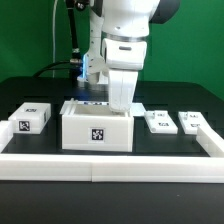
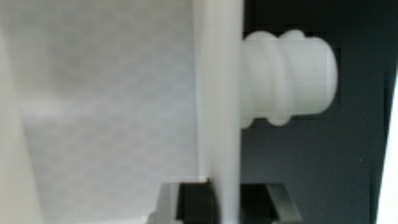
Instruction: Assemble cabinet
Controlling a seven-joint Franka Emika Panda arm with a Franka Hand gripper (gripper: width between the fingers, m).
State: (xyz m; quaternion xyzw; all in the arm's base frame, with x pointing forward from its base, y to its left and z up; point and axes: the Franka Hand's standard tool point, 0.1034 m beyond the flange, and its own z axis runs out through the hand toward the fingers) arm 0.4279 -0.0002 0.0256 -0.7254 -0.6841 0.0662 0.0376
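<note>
The cabinet box [image 1: 97, 130] is a large open-topped white box with a tag on its front, standing mid-table. My gripper [image 1: 120, 102] reaches down from above over the box's wall on the exterior view's right. In the wrist view a thin white wall [image 2: 219, 100] of the box runs between my two dark fingers [image 2: 191, 202], and the pads lie against it on both sides. A ribbed white peg [image 2: 288, 78] sticks out from that wall. My gripper [image 2: 226, 202] looks shut on the wall. The inside of the box is mostly hidden.
A small white tagged block [image 1: 32, 117] lies at the exterior view's left of the box. Two more tagged blocks [image 1: 157, 121] [image 1: 191, 122] lie at its right. A low white rim [image 1: 110, 163] stands on the black table, which goes on in front of it.
</note>
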